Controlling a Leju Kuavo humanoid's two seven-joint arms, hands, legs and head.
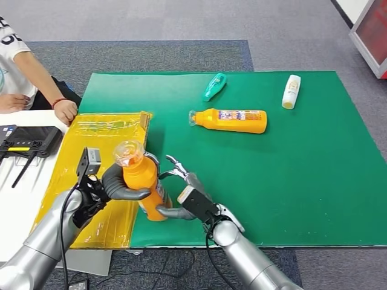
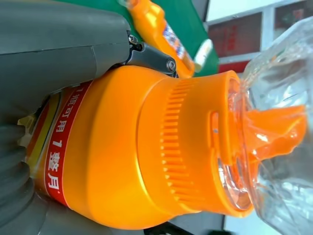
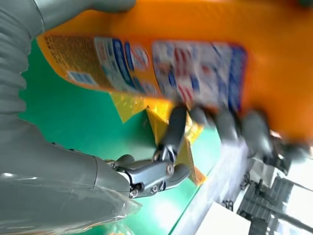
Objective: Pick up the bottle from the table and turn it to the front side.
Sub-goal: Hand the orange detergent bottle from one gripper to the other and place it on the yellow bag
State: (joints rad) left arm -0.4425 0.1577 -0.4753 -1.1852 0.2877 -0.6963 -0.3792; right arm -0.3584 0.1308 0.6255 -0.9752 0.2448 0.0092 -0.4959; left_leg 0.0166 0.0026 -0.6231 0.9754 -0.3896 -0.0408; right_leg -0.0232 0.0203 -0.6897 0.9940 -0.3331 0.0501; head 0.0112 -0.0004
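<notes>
A: Both hands are on one orange bottle (image 1: 145, 181), as you can see in the head view. It is off the green mat (image 1: 292, 181), above the mat's left side, just where the yellow sheet (image 1: 98, 136) meets it.

B: How does your left hand (image 1: 112, 186) sit?

A: Its thick grey thumb wraps across the bottle's upper body, below the ribbed orange collar. In the left wrist view the bottle (image 2: 122, 147) lies against the palm, clear cap (image 2: 280, 122) away from the wrist, so that hand grips it.

B: And the right hand (image 1: 185, 193)?

A: You have its thumb under the bottle's lower end and its fingers (image 1: 175, 164) curved toward the far side. In the right wrist view the fingers stand open, clear of the printed label (image 3: 177, 63). It only touches the bottle.

B: Bottle attitude?

A: Tilted, cap up and leaning toward the yellow sheet, base toward the right hand.

B: Anything else relative to the held bottle?

A: Three other containers lie on the mat beyond it: a second orange bottle (image 1: 230, 119) on its side, a teal tube (image 1: 214, 86) farther off, a white bottle (image 1: 291, 91) well apart. A person's hand (image 1: 66, 111) rests at the yellow sheet's far corner, beside a black device (image 1: 27, 140).
</notes>
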